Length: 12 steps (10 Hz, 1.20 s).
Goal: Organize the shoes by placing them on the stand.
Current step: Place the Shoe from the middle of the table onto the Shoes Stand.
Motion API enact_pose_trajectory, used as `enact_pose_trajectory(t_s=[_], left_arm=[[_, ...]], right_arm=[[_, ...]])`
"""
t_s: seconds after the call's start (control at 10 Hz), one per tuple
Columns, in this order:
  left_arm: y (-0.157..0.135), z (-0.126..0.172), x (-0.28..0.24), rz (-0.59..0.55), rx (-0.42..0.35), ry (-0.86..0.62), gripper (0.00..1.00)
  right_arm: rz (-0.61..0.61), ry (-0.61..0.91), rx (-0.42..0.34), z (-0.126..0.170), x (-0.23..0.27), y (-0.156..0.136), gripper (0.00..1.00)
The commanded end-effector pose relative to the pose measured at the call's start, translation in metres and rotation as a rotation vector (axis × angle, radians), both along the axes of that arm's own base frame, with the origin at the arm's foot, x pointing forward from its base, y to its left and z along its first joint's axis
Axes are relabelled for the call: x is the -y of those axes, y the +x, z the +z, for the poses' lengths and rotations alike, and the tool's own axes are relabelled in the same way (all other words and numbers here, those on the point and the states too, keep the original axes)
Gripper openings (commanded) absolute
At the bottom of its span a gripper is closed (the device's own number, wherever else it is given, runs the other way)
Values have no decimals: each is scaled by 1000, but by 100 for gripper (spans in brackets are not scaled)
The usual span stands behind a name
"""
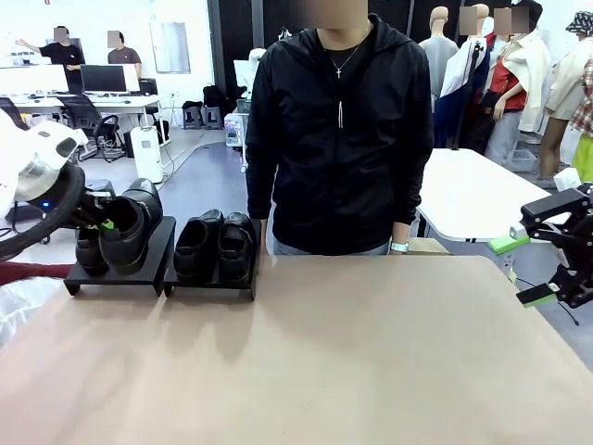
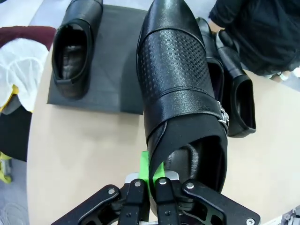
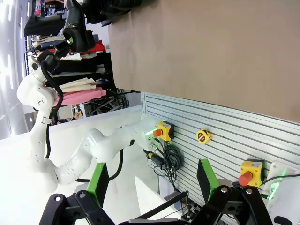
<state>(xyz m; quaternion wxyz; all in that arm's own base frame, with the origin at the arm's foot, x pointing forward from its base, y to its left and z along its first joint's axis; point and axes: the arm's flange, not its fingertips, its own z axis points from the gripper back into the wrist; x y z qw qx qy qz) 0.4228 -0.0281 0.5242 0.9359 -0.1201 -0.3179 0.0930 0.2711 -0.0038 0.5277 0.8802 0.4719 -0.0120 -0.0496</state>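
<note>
front view / stand: two black sections side by side at the tabletop's (image 1: 324, 371) far left, left section (image 1: 116, 271) touching right section (image 1: 211, 281).
front view / right section load: two shoes (image 1: 215, 247) side by side, heels toward the robot.
front view / left section load: one shoe (image 1: 90, 250) on its left half; a second, the held shoe (image 1: 127, 230), sits tilted over the right half, can't tell if its sole touches.
front view / left claw: (image 1: 104, 222) clamped together on the held shoe's heel rim.
front view / right claw: (image 1: 523, 271) off the tabletop's right edge, fingers apart, nothing between them.
front view / obstruction: person (image 1: 339, 139) in a black jacket stands against the far edge, just right of the stand.
front view / free room: middle and right of the tabletop bare.
left wrist view / grip: left claw (image 2: 151, 174) pinches the held shoe's (image 2: 180, 84) heel rim, green pad outside the collar.
left wrist view / stand: held shoe's toe is over the left section (image 2: 117, 70); resting shoe (image 2: 75, 44) beside it with bare stand between; the pair (image 2: 232, 89) is on the other side, close to the held shoe.
right wrist view / right claw: (image 3: 152, 180) green-padded fingers wide apart, empty, off the tabletop (image 3: 211, 47) edge.
right wrist view / surroundings: slatted panel (image 3: 220, 136) with red-button boxes below that edge.
</note>
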Motion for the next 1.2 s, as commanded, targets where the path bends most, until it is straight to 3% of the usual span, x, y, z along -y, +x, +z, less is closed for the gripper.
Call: enact_pose_trajectory(t_s=[0.0, 0.1, 0.3, 0.5, 0.8, 1.1], left_arm=[[2, -1, 1, 1, 5, 1, 0], [44, 0, -8, 5, 157, -34, 0], [81, -14, -12, -43, 155, 25, 0], [111, -32, -14, -11, 207, 60, 0], [139, -62, -19, -4, 124, 127, 0], [152, -77, -23, -7, 92, 168, 0]], right_arm=[[11, 29, 27, 3, -1, 3, 100], [11, 29, 27, 3, -1, 3, 100], [11, 29, 27, 3, -1, 3, 100], [11, 29, 27, 3, -1, 3, 100], [11, 29, 27, 3, -1, 3, 100], [11, 29, 27, 3, -1, 3, 100]])
